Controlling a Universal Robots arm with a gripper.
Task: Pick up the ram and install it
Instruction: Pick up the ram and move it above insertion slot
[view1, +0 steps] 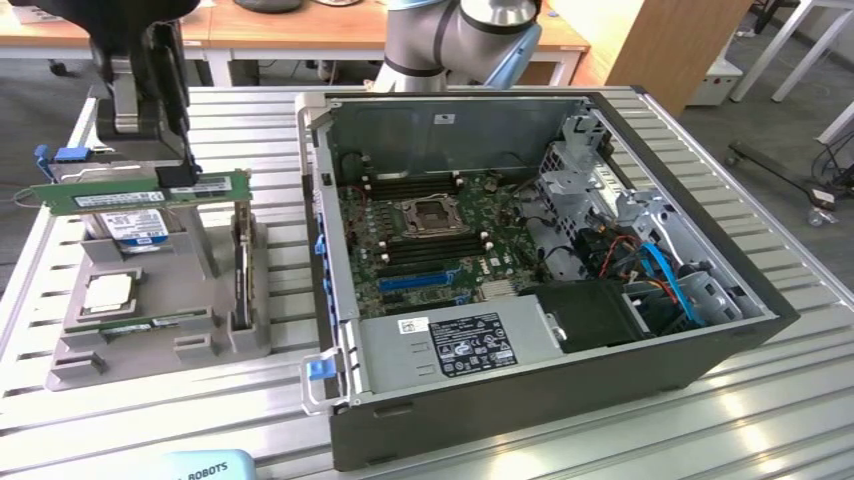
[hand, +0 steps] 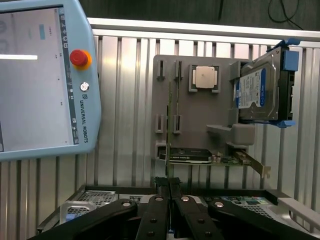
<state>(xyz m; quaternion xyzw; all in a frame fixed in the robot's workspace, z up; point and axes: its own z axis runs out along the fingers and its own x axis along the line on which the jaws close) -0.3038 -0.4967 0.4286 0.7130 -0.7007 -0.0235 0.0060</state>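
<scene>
the gripper (view1: 176, 178) is pressed together on the upper edge of the ram (view1: 114, 195), holding it level in the air above the gray tray (view1: 127, 350), beside the open computer case (view1: 534, 400). the ram looks light, thin, stiff and fragile; it is best pinched across its flat faces, clear of the contacts.

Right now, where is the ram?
At the exterior view's left, the ram hangs in the shut gripper above the grey holder, close to the hard drive.

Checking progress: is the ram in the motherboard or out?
Out: the gripper holds the ram in shut jaws over the parts holder, beside the open case.
</scene>
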